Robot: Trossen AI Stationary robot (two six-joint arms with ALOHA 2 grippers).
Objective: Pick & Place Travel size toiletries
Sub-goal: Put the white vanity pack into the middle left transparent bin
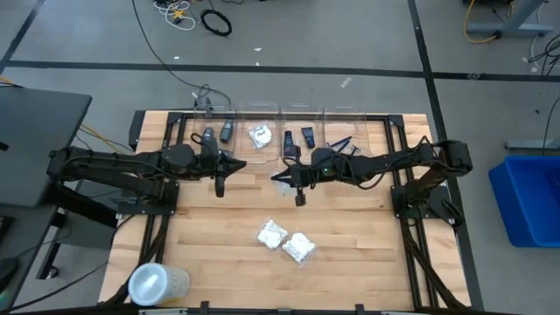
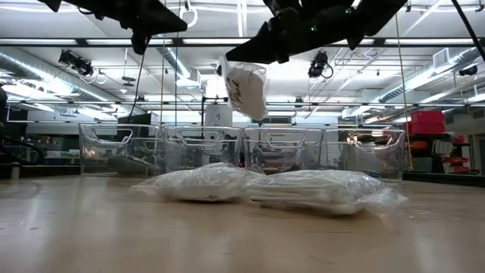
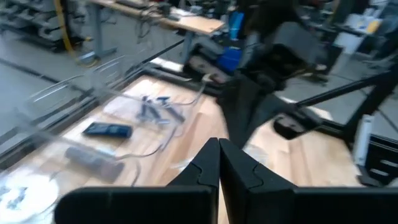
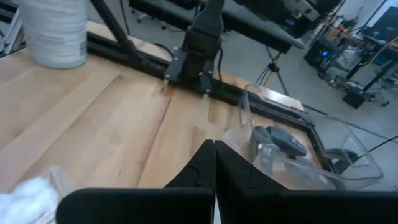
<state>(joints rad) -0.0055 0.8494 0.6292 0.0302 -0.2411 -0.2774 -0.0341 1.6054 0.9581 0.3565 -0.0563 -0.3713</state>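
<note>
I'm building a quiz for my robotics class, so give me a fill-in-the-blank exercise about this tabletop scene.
1. The number of white crinkly packets lying on the open table is ____.
2. The fingers of the left gripper are ____.
3. The translucent round container stands at the table's near corner on the robot's ____ side.
4. The clear bins stand along the table's ____ edge.

Missing words: two; shut; left; far

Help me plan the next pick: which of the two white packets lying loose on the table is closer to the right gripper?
The left-hand white packet, seen from above: it lies well in front of the shut right gripper. The other packet sits beside it, nearer the table's front edge.
</note>
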